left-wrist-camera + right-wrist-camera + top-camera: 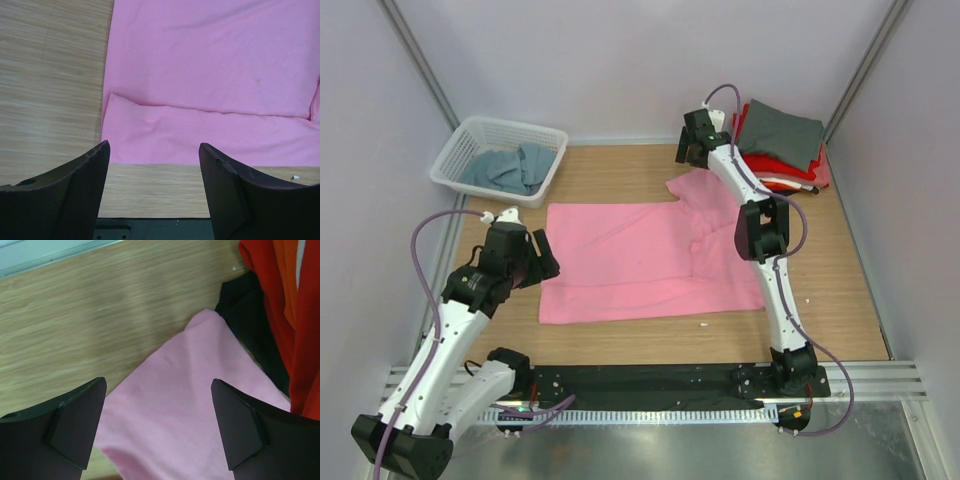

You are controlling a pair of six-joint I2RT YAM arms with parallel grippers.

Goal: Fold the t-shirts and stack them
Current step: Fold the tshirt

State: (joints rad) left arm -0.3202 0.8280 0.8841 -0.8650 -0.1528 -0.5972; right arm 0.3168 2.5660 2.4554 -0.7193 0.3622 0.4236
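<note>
The pink t-shirt (640, 260) lies spread flat in the middle of the table, its near edge folded over. My left gripper (544, 256) is open and empty, just off the shirt's left edge; in the left wrist view (154, 150) it hovers over the shirt's near left corner (210, 90). My right gripper (689, 153) is open and empty above the shirt's far sleeve (190, 410). A stack at the back right has a grey shirt (782, 130) on top of a red one (790, 172). Black cloth (247, 325) and red cloth (280, 300) border the sleeve.
A white lattice basket (460, 150) at the back left holds a grey-blue shirt (510, 168). White walls enclose the table at the back and sides. A black strip (650, 378) runs along the near edge between the arm bases.
</note>
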